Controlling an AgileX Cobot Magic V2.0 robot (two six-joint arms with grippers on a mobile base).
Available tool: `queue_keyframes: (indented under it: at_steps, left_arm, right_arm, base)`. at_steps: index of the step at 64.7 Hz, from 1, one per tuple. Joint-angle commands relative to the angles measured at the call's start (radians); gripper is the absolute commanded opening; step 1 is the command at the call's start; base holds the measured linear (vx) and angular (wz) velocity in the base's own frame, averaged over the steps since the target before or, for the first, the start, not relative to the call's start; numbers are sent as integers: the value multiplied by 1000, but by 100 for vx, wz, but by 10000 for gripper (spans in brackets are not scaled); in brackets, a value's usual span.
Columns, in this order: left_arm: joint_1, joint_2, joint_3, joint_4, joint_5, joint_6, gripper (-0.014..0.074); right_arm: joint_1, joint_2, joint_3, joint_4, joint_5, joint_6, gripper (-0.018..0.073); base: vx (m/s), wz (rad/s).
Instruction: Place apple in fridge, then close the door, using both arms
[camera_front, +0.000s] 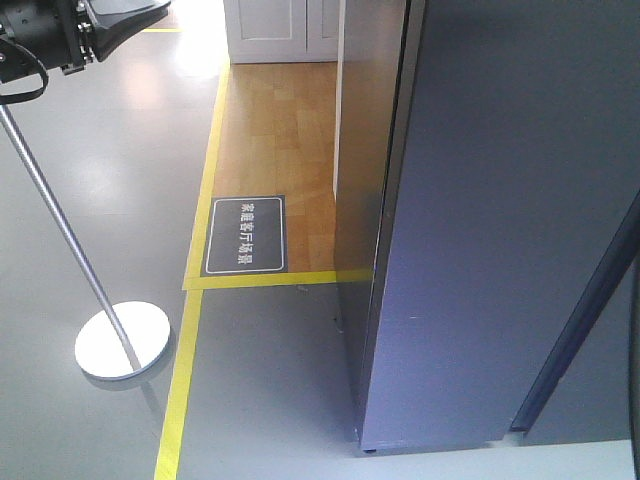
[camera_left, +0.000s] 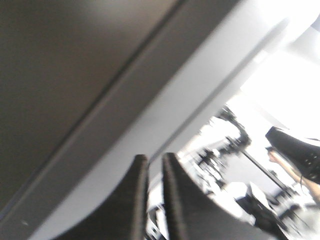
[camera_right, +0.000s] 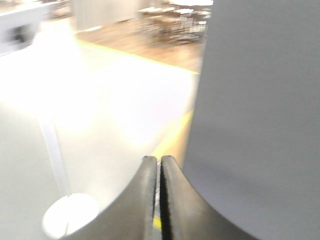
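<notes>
- Grey floor (camera_front: 90, 180) edged with yellow tape (camera_front: 180, 390) meets a patch of wood flooring (camera_front: 280, 130) beside the tall dark grey fridge (camera_front: 500, 230), seen from the front camera.
- A dark sign with white lettering (camera_front: 246, 236) lies on the wood, and a metal pole on a round white base (camera_front: 122, 340) stands to the left.
- Door (camera_front: 372, 200) stands face-on to the camera, against the fridge body; whether it is fully shut cannot be told.
- Left claw (camera_left: 155, 165) shows its fingers nearly together, a thin gap between them, holding nothing, close to a dark panel; the view is blurred.
- Right claw (camera_right: 160, 165) is pressed closed and empty, next to a grey fridge wall.
- No apple appears in any view.
</notes>
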Motion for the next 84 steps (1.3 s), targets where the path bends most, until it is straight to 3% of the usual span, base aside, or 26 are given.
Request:
queue_keyframes:
  at_steps: [1, 12, 21, 32, 39, 46, 62, 70, 84]
  left_arm:
    - [0, -61, -30, -51, -74, -4, -8]
    - [0, -83, -22, 34, -156, -4, -8]
    - [0, -136, 38, 96, -165, -4, -8]
    - [0, -239, 220, 139, -128, -4, -8]
    - [0, -325, 373, 211, -88, 6, -8]
    - [0, -435, 571, 268, -32, 69, -8]
    - [0, -671, 971, 267, 254, 177, -8]
    - [0, -745, 1041, 268, 355, 180, -7]
    - [0, -783, 1048, 269, 368, 180, -6]
  right_arm:
    - [-3, -79, -27, 18, 47, -5, -6]
    - [-3, -173, 58, 17, 71, -7, -6]
    - [-3, -292, 245, 19, 25, -27, -6]
    - [-3, -457, 516, 19, 1, -49, -6]
    - [-3, -583, 707, 19, -19, -49, -6]
    - [-3, -707, 882, 23, -50, -49, -6]
    - [-3, -941, 1167, 23, -131, -48, -6]
    - [-3, -993, 1206, 24, -129, -48, -6]
    - [-3, -998, 1205, 35, -75, -48, -6]
  base:
    - [0, 0]
    - [0, 0]
    - [0, 0]
    - [0, 0]
    - [0, 0]
    - [0, 0]
    - [0, 0]
    - [0, 0]
    - [0, 0]
